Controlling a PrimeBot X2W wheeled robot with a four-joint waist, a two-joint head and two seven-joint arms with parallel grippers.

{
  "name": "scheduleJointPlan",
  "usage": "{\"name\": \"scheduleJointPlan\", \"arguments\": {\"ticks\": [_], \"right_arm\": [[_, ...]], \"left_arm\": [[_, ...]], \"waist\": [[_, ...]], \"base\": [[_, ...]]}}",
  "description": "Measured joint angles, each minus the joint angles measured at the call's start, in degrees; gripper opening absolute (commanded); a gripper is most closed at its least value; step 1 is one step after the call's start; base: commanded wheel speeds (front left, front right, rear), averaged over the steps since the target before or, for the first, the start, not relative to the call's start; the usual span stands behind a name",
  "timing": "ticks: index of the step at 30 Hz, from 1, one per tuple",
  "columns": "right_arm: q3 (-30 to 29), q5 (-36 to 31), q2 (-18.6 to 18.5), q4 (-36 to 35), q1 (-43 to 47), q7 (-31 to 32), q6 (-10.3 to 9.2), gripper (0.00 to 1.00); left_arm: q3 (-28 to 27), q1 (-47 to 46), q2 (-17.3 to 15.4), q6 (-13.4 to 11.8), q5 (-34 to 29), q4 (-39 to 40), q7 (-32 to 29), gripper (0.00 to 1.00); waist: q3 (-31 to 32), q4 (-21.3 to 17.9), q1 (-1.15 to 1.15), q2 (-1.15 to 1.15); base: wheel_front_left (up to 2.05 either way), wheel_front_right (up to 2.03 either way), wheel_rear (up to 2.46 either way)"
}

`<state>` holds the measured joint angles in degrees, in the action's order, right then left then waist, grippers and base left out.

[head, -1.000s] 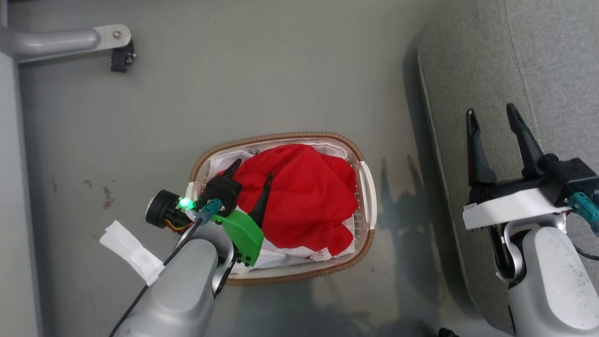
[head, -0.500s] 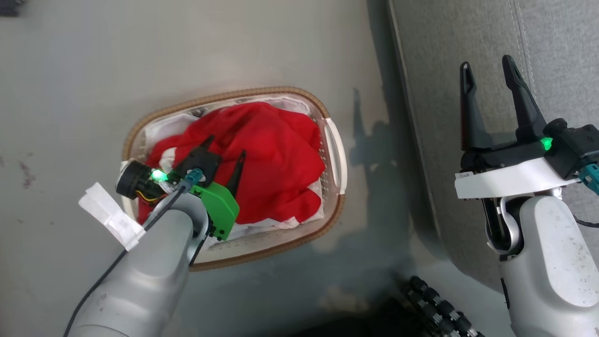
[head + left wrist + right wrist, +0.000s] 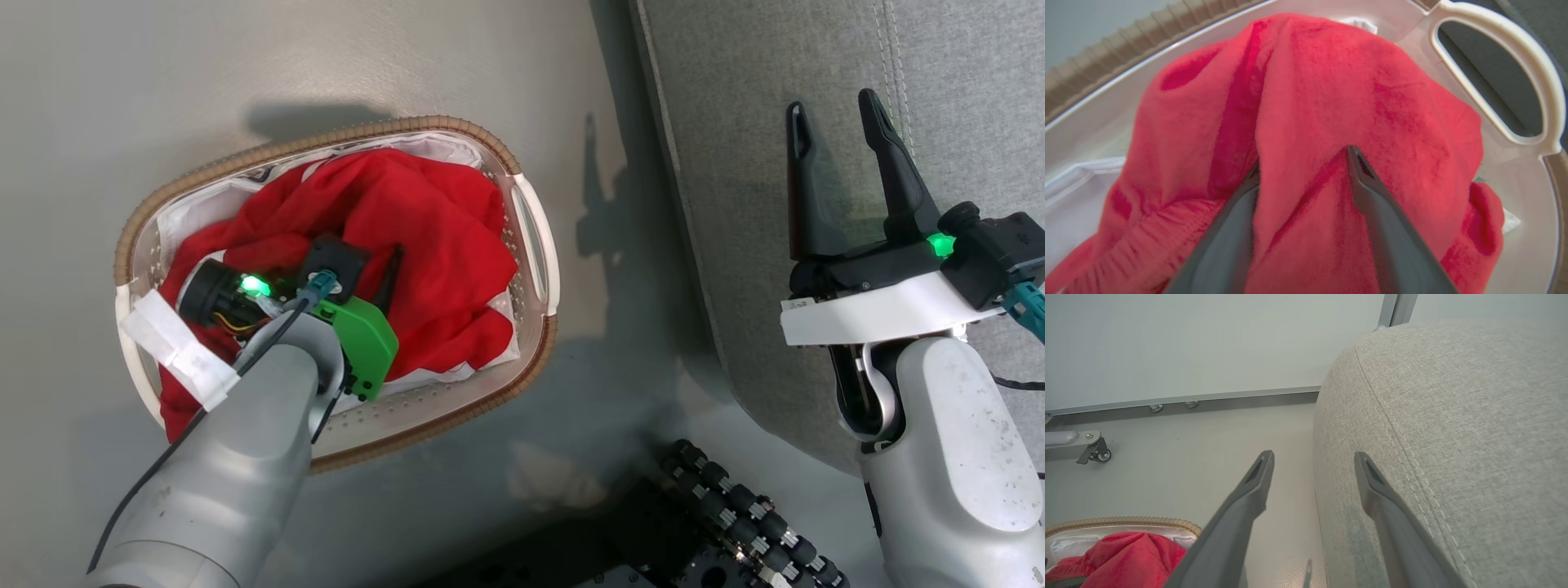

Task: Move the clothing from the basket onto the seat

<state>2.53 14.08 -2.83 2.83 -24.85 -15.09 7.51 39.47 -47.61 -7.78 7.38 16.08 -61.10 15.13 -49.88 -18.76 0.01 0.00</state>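
Fingertip: one finger (image 3: 1224, 237) of the left gripper (image 3: 1303, 161) is buried under a fold of the clothing (image 3: 1331, 81).
Garments: where one ends, cannot tell.
Rim: basket (image 3: 535, 245) edge at 7 o'clock behind the forearm (image 3: 237, 457).
Upholstery: seat (image 3: 735, 122) cut off at 12 and 3 o'clock.
Bottom edge: studded black part (image 3: 735, 506) cropped, unidentifiable.

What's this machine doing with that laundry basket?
It is a two-armed robot moving laundry from the basket to the sofa. Its left gripper is down in the basket, with its two fingers spread and pressed into the red clothes and a fold of cloth standing between them, not yet pinched. Its right gripper hangs open and holds nothing over the edge of the grey sofa. The clothes all lie in the basket; none are on the part of the sofa in view.
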Motion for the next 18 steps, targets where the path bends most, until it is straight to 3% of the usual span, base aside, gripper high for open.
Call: {"name": "scheduleJointPlan", "arguments": {"ticks": [2, 3, 18], "right_arm": [[0.00, 0.01, 0.00, 0.21, -0.13, 0.00, 0.00, 1.00], [0.02, 0.03, 0.00, 0.29, -0.16, 0.00, 0.00, 1.00], [-1.08, -2.91, 0.04, 2.18, 0.88, 0.00, 0.00, 1.00]], "left_arm": [[0.96, 0.00, 0.56, 0.00, 1.09, -0.55, 0.00, 0.10], [1.48, 0.00, 0.80, 0.00, 1.47, -0.76, 0.00, 0.00], [4.60, 4.67, 0.75, 0.00, 5.55, 6.89, 0.00, 0.00]], "waist": [[-0.03, -0.23, 0.00, 0.00], [0.09, -0.23, 0.00, 0.00], [5.51, 2.34, -0.01, 0.00]], "base": [[0.00, 0.00, 0.00], [0.00, 0.00, 0.00], [0.00, 0.00, 0.00]]}}
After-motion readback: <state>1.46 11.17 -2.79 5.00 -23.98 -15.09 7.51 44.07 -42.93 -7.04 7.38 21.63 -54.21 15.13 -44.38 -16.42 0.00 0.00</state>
